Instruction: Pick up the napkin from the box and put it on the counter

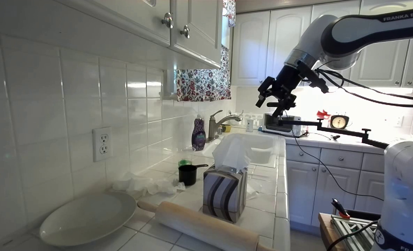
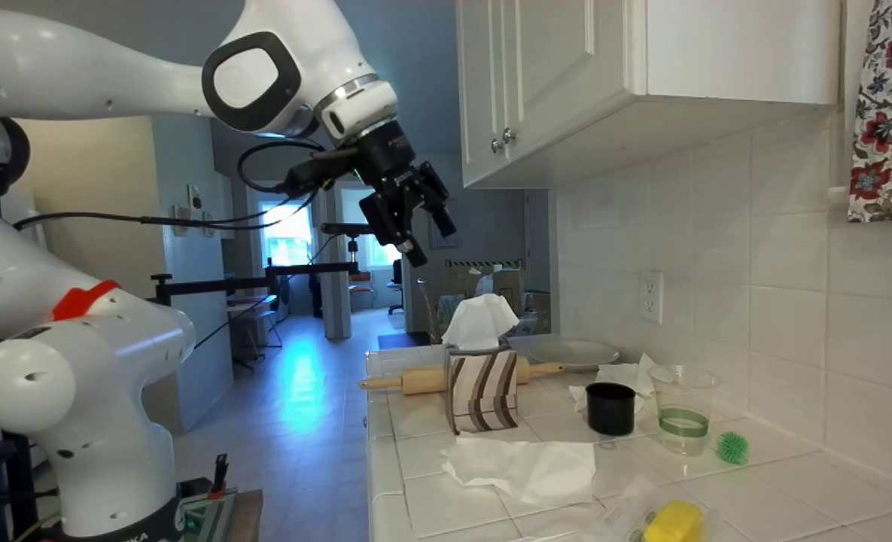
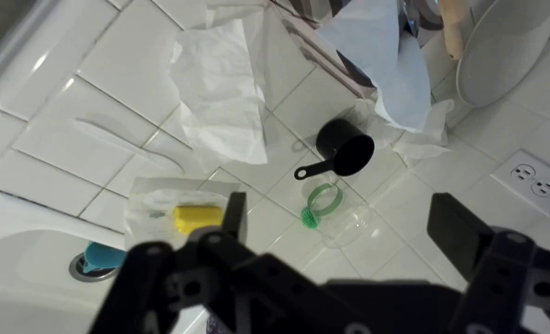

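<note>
The napkin (image 1: pixel 231 153) is soft and white. It sticks up out of the top of the box (image 1: pixel 222 197), which is grey and pale with curved stripes and stands upright on the white-tiled counter (image 1: pixel 262 218). The napkin (image 2: pixel 480 324), box (image 2: pixel 483 391) and counter (image 2: pixel 423 455) also show in an exterior view. In the wrist view the napkin (image 3: pixel 381 60) hangs over the box (image 3: pixel 312 48) at the top edge. My gripper (image 1: pixel 268 108) is high above the counter, apart from the box; it also shows in an exterior view (image 2: pixel 430 242). In the wrist view its fingers (image 3: pixel 344 222) are wide open and empty.
Loose white tissues (image 2: pixel 525 470) lie beside the box. A rolling pin (image 1: pixel 206 225), white oval dish (image 1: pixel 91 216), black measuring cup (image 3: pixel 339 144), clear cup (image 2: pixel 683 410), green spiky ball (image 2: pixel 732 448) and yellow item (image 3: pixel 198 218) are nearby. A sink (image 1: pixel 267 139) and wall cabinets (image 2: pixel 558 83) border the counter.
</note>
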Motion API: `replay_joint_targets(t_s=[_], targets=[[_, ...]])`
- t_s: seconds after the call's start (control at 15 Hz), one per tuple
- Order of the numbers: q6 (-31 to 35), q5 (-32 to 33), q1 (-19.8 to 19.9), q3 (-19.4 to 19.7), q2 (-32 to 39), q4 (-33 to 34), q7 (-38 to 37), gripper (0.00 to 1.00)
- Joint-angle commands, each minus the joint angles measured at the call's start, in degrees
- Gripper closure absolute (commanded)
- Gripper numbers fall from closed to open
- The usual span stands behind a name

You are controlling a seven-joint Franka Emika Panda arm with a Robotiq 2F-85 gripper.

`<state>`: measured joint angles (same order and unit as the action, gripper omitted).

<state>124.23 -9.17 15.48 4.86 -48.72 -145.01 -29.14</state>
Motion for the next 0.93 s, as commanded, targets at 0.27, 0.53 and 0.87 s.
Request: replay_joint_targets(t_s=[0.27,0.53,0.87], targets=[[-18.3,2.9,1.6,-1.0,2.9,6.9,1.0,0.0],[-18.2,3.0,1.5,-1.7,1.5,5.5,0.4,0.0],[-18.2,3.0,1.5,-1.8,1.5,5.5,0.3,0.0]])
